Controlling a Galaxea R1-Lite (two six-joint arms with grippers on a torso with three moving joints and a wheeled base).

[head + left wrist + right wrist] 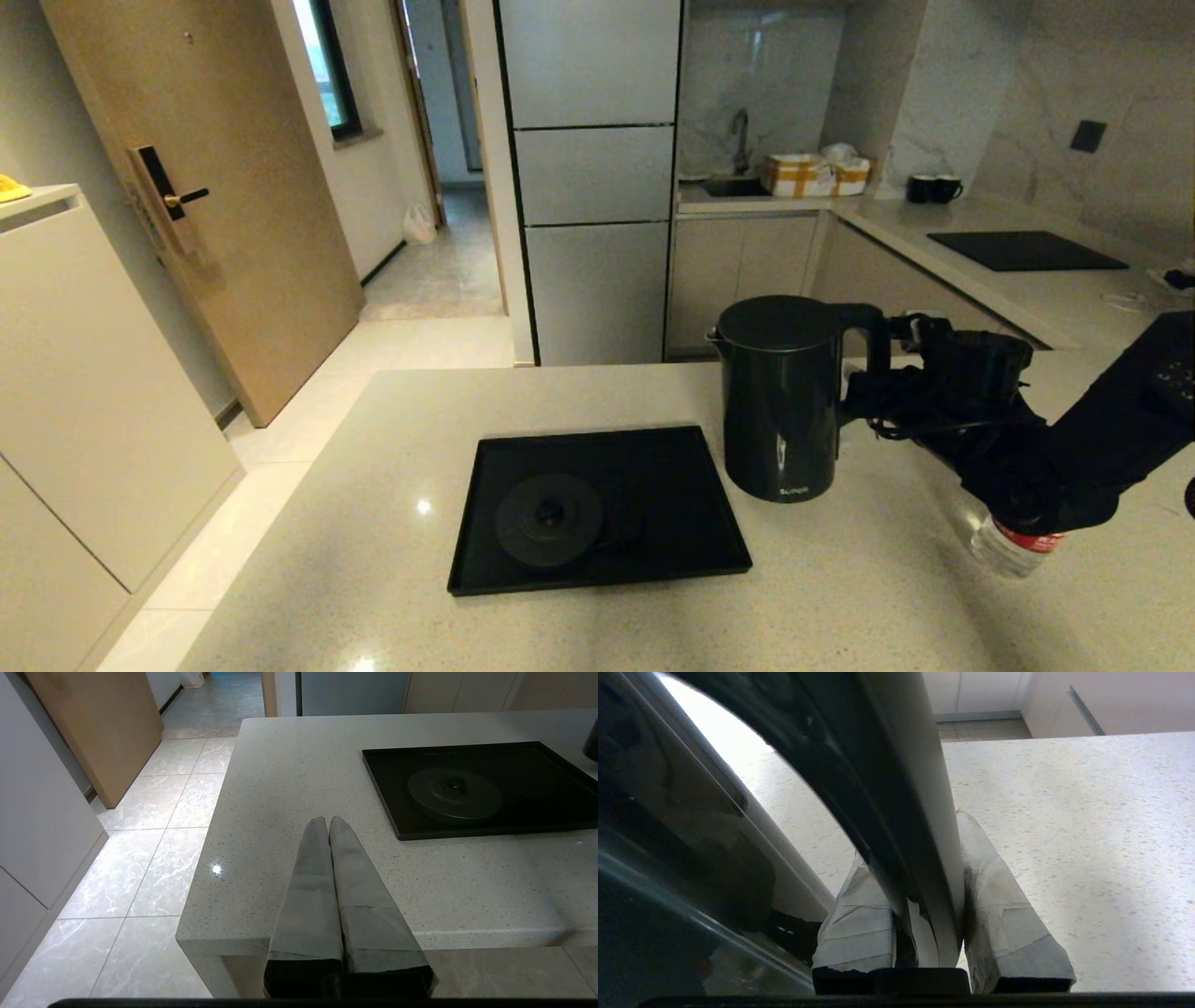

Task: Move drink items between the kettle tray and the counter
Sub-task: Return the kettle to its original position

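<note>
Right of centre in the head view, the right gripper clamps its 2 fingers on the kettle handle; whether the kettle touches the counter just beside the tray cannot be told. Lower right, the water bottle peeks under the arm. The left gripper hovers closed and empty above the counter's near edge.

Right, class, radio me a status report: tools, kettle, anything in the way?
Right tool shut on tall glossy black kettle handle, kettle beside flat black tray. Left tool shut, idle over beige counter. Round kettle base unobstructed.
</note>
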